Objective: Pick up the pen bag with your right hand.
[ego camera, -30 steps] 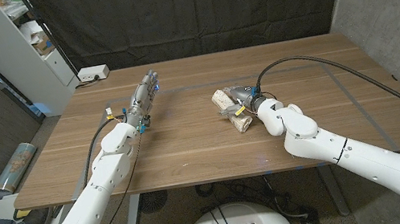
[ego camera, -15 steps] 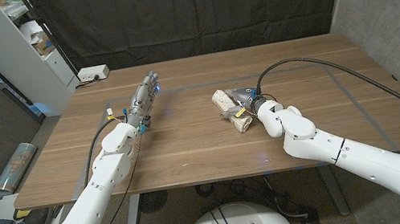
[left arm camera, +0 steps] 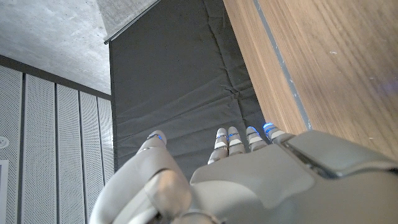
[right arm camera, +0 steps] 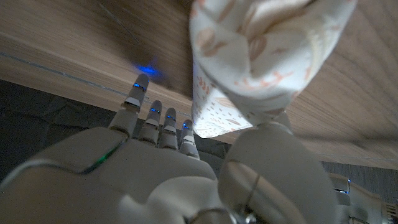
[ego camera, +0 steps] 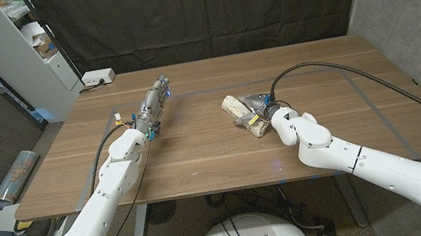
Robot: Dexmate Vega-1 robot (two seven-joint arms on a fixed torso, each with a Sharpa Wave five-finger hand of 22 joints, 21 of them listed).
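Note:
The pen bag [ego camera: 243, 116] is a cream fabric pouch with a pale orange print, right of the table's [ego camera: 199, 150] middle. My right hand [ego camera: 260, 103] is closing around it from its right side. In the right wrist view the pen bag [right arm camera: 261, 56] sits between the thumb and the fingers [right arm camera: 160, 121], its cloth bunched at the thumb. I cannot tell whether it still touches the wood. My left hand [ego camera: 153, 101] reaches out over the table's left half with straight fingers and holds nothing; the left wrist view shows its fingers [left arm camera: 239, 138] spread near the table's edge.
A white power box [ego camera: 97, 78] lies at the table's far left corner. A black cable [ego camera: 339, 69] loops over the right half of the table to my right arm. White shelves [ego camera: 27, 46] stand beyond the left edge, and a black curtain hangs behind.
My right hand has come down slightly, and the pen bag has hardly moved. The left hand has hardly moved.

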